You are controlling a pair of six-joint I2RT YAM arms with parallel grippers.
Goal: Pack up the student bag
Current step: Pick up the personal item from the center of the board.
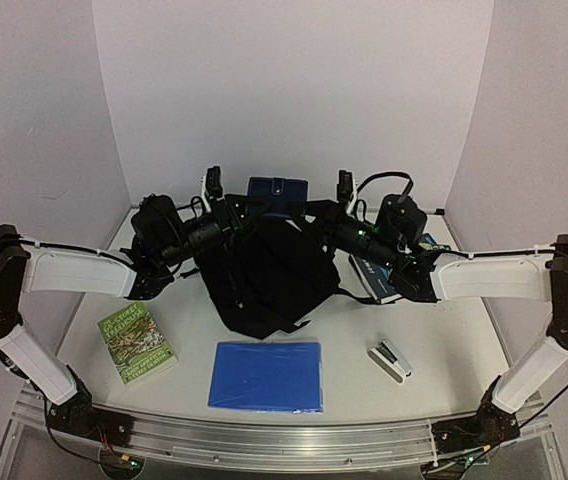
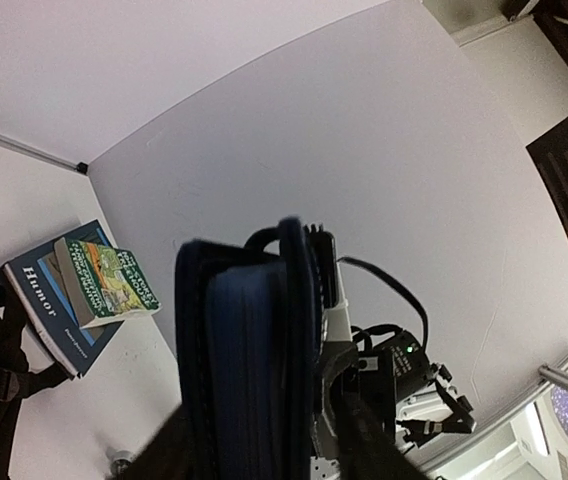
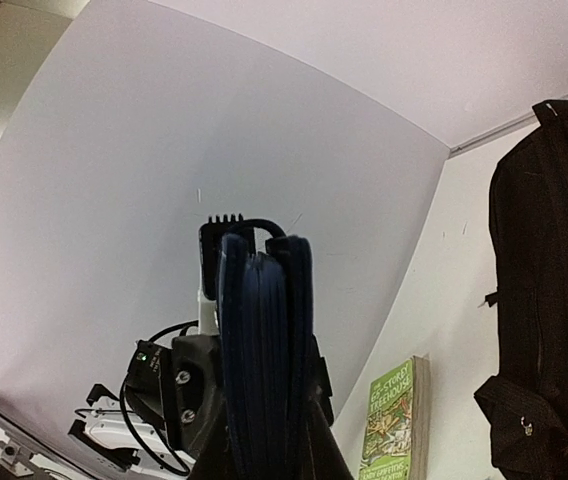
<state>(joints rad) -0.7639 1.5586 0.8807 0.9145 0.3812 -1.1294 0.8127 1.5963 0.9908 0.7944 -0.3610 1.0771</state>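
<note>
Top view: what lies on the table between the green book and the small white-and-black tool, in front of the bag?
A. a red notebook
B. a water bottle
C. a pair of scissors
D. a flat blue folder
D: a flat blue folder lies in front of the student bag, with the green book to its left and the white-and-black tool to its right.

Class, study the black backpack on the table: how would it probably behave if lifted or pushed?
The backpack lies slumped and creased, so it would probably sag from one grip. Its loose strap might trail or snag. Pushed, the soft fabric would likely bunch rather than slide.
</note>
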